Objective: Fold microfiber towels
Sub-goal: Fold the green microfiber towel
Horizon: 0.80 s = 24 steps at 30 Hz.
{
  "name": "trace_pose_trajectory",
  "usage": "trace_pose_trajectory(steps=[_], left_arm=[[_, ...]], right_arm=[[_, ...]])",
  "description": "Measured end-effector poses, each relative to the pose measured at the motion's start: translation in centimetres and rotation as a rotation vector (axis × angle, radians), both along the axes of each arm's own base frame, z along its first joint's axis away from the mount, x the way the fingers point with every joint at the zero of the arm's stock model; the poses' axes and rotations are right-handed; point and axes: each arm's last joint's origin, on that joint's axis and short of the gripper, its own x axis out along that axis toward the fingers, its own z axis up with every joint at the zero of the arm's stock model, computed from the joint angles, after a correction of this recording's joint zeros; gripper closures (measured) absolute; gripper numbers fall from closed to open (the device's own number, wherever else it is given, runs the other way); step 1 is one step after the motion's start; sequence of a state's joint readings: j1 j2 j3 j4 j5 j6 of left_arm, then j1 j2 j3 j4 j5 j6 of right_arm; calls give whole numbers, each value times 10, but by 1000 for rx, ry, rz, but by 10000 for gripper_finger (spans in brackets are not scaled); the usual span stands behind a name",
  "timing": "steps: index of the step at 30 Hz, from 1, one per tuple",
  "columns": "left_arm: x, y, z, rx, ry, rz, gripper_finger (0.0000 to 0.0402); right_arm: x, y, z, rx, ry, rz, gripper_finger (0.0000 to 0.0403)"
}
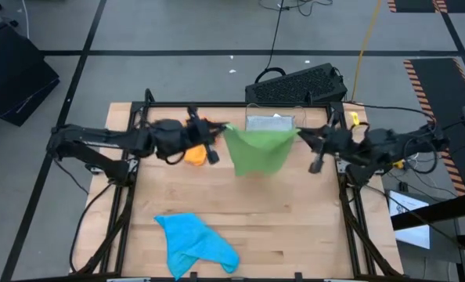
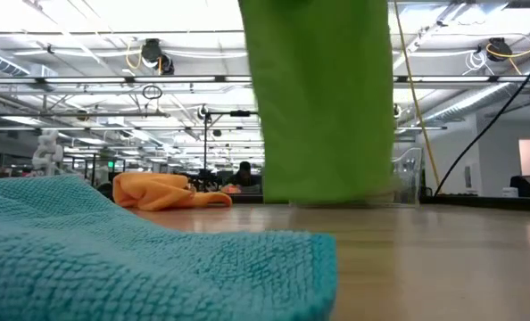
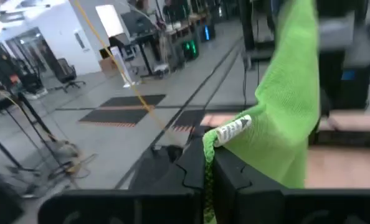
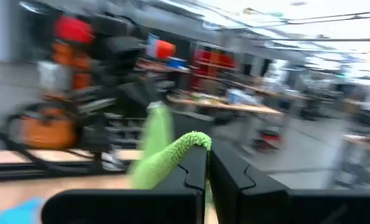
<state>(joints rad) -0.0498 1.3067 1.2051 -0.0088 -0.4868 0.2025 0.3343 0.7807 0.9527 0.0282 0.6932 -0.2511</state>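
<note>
A bright green towel [image 1: 257, 150] hangs spread between my two grippers over the far middle of the table. In the low view it hangs as a broad sheet [image 2: 323, 98] whose lower edge is at about table level. My left gripper [image 1: 223, 135] is shut on its left top corner, and my right gripper [image 1: 301, 137] is shut on its right top corner. An orange towel [image 1: 195, 153] lies bunched on the table beside the left gripper. A blue towel [image 1: 195, 244] lies crumpled near the front edge. My left gripper pinches the green towel's top corner beside its white tag [image 3: 233, 129] between its two fingers, which come level from the table's left. The cloth hangs below and stretches away toward the other gripper. My right gripper pinches the opposite top corner [image 4: 186, 144] between its two fingers, level from the table's right. A fold of the edge curls over the fingertips, and the towel hangs below them.
A clear plastic bin [image 1: 270, 121] stands at the far edge behind the green towel. A black speaker-like box lies beyond the table. Bare wood [image 1: 295, 219] lies in the middle and at the front right.
</note>
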Motion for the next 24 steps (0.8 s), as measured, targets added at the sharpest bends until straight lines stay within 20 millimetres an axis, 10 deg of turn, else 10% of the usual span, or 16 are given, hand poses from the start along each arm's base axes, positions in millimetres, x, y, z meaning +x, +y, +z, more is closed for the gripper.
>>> trace_pose_trajectory(steps=[5,24], left_arm=[[-32,-11,8,-238,39,-199,397],[-32,-133,-115,-638,351,-581,396]], right_arm=[[-15,5,-13,144,97,189,399],[-8,67,-165,756,646,504,399]])
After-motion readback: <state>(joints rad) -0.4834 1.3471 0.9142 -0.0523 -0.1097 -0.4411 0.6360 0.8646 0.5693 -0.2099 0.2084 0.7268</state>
